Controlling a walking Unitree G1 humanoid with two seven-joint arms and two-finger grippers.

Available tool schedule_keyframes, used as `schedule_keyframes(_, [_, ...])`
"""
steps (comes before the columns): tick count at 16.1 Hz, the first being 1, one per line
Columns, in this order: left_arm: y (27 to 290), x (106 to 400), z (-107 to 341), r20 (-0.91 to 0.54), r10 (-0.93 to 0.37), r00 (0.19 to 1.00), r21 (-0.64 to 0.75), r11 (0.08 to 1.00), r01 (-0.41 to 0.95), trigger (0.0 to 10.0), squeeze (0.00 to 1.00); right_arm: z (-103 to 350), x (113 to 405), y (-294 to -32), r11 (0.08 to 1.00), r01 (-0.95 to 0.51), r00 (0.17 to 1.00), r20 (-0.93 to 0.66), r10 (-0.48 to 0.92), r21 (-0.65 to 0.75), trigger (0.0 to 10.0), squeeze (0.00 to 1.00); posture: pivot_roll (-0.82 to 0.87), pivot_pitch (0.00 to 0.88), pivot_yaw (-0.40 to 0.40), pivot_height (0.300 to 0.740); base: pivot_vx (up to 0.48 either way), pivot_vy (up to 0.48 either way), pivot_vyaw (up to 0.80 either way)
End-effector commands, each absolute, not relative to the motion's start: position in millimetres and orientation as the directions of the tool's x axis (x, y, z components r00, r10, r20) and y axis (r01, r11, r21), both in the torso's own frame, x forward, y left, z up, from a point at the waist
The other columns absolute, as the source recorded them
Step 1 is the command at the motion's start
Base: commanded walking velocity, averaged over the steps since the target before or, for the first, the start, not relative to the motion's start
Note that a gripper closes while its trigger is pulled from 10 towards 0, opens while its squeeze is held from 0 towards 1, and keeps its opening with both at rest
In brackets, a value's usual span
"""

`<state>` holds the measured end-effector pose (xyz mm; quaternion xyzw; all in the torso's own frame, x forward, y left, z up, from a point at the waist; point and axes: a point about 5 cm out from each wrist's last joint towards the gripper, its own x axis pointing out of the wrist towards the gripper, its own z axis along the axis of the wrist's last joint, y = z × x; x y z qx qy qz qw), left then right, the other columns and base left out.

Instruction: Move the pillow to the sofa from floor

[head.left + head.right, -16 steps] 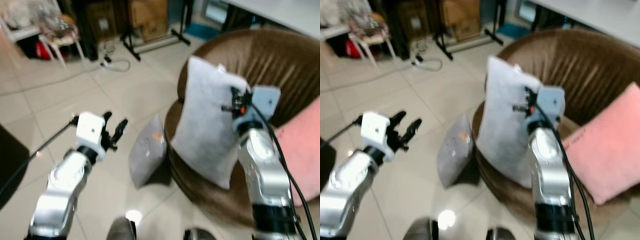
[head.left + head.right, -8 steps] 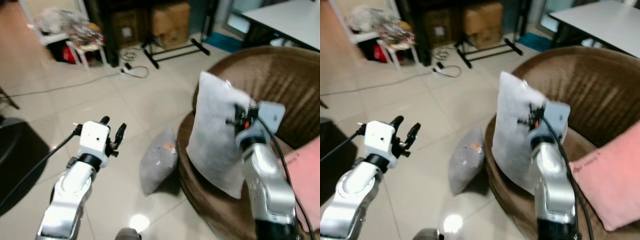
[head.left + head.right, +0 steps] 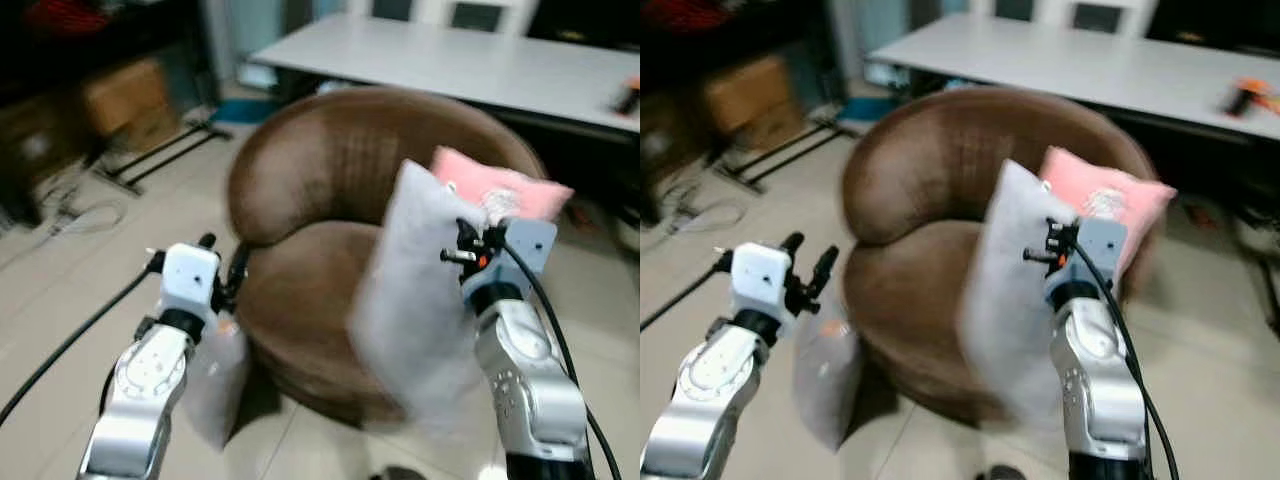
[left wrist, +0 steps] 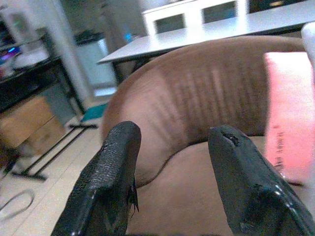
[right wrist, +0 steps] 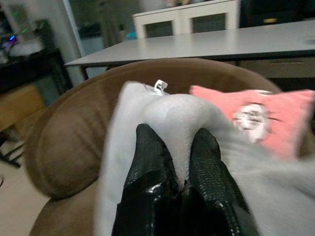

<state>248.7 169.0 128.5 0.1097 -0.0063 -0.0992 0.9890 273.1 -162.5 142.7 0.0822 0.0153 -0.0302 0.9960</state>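
Matt cloth pillow (image 3: 415,290), ribbed-fabric sofa (image 3: 330,180)

Home living rm: brown sofa (image 3: 330,190), table (image 3: 450,60), tiled floor (image 3: 60,280).

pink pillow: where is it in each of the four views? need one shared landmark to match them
Left eye view: pink pillow on the far right side of the brown sofa, behind the white pillow held by the right gripper.
Right eye view: same spot, above the right gripper.
Left wrist view: at the frame's right edge, past the open left gripper.
Right wrist view: beyond the white pillow.
Shared landmark: the sofa's curved brown backrest.
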Motion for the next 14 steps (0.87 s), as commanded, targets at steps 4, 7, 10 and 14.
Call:
schedule_keyframes(4, [171.6,247.1,137.1,0.049,-0.186,0.981,0.22,0.96,0.171,10.0,0.0,160.2,277.7,-145.7,0.986,-0.058,0.998,0.049,0.051,0.156,10.0,0.0,-0.07,0.0,0.018,0.74,0.0,0.0,-0.56])
schedule_keyframes(7, [172.9,241.9,137.7,0.061,-0.19,0.98,0.21,0.962,0.174,10.0,0.0,159.7,272.3,-128.5,0.957,-0.22,0.975,0.051,0.215,0.19,10.0,0.0,-0.06,0.0,0.005,0.74,0.097,0.0,0.0])
schedule_keyframes(10, [173.9,238.4,136.7,0.059,-0.186,0.981,0.206,0.964,0.17,10.0,0.0,163.0,269.7,-122.9,0.938,-0.281,0.96,0.068,0.272,0.201,10.0,0.0,-0.05,0.0,-0.006,0.74,0.295,0.0,0.43])
schedule_keyframes(14, [174.8,236.4,136.6,0.056,-0.183,0.982,0.205,0.964,0.168,10.0,0.0,168.9,274.3,-120.8,0.93,-0.29,0.957,0.082,0.279,0.224,10.0,0.0,-0.04,0.0,-0.014,0.74,0.294,0.0,0.2])
